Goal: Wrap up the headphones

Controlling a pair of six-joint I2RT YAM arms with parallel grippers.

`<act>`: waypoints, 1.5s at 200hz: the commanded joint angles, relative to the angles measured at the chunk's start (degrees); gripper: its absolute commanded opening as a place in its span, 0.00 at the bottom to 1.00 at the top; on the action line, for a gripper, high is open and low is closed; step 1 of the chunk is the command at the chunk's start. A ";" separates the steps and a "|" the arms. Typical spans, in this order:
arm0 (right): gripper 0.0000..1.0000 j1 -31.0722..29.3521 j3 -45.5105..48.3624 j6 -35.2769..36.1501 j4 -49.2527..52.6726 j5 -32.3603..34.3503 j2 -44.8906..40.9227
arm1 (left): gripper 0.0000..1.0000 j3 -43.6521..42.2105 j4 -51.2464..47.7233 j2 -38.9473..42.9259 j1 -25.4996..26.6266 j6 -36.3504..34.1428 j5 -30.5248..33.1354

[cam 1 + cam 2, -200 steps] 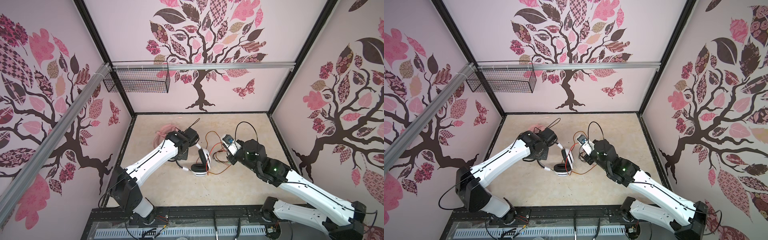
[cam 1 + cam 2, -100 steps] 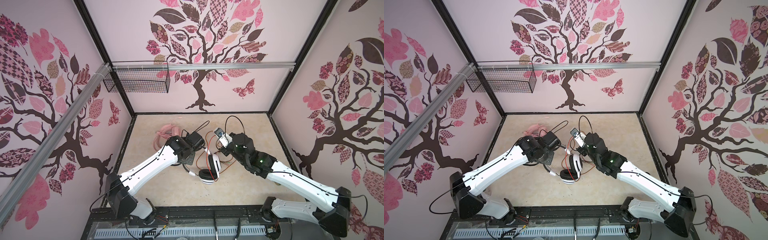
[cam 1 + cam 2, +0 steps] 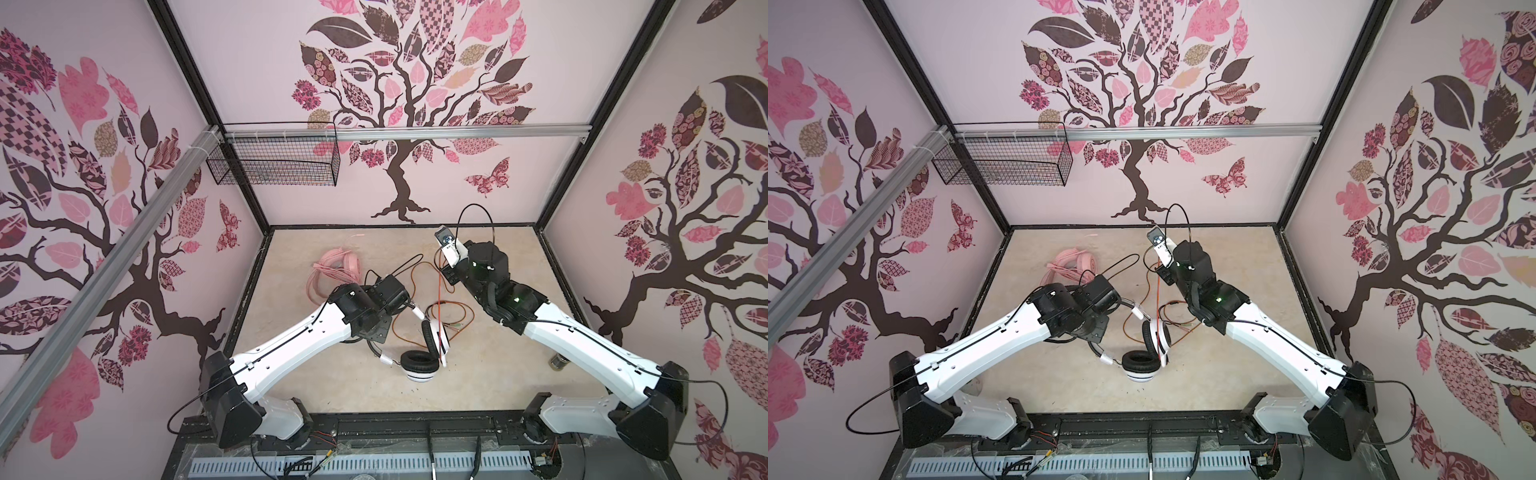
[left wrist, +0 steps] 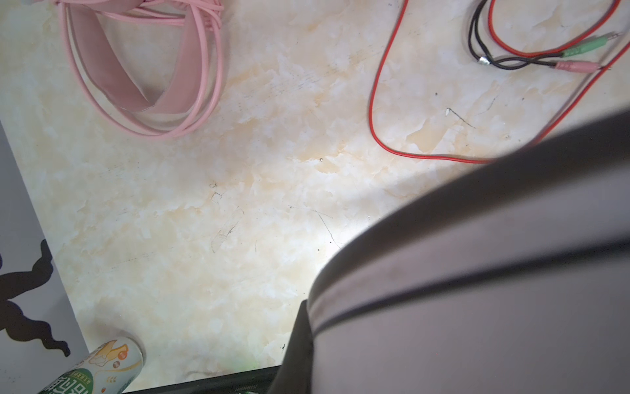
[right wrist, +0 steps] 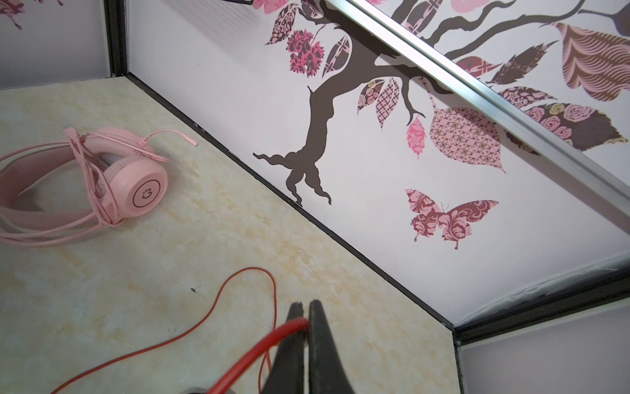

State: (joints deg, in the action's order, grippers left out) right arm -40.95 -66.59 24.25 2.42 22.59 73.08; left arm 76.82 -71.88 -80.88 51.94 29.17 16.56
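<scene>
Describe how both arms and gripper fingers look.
The left arm and right arm have white shells, black joints and bases, and a thin black cable along each. A green light dots the right one. The right gripper has slim black tapering fingers.

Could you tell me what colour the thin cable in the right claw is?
Orange-red cable, clearest in the right wrist view.

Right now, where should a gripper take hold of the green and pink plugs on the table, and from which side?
Grip the moulded bodies of the green plug and pink plug together, probably straight from above, jaws across their length. They lie flat on the table, side by side, tips pointing the same way, so no side approach gets under them.
</scene>
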 commanded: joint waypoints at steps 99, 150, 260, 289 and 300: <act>0.00 -0.05 -3.23 -4.47 -0.44 -7.71 2.22 | 0.00 0.51 3.72 -1.60 4.22 3.19 -2.50; 0.00 -0.08 2.02 -4.22 -0.77 -6.89 -2.65 | 0.00 0.65 4.66 0.15 4.22 1.34 -2.17; 0.00 -0.45 10.28 -6.75 1.62 -15.97 -9.70 | 0.00 2.10 5.41 -0.22 4.22 2.56 -3.17; 0.01 -0.44 13.77 -7.71 2.28 -14.90 -9.62 | 0.00 2.50 5.87 0.15 4.22 2.42 -4.24; 0.02 -0.44 15.05 -8.19 2.24 -13.77 -9.47 | 0.00 2.69 5.79 0.41 4.22 2.42 -4.47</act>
State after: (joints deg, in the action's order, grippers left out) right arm -41.17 -52.90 17.93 3.77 7.97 64.60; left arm 76.84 -69.06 -81.91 55.92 31.05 14.22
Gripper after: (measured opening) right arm 0.055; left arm 0.061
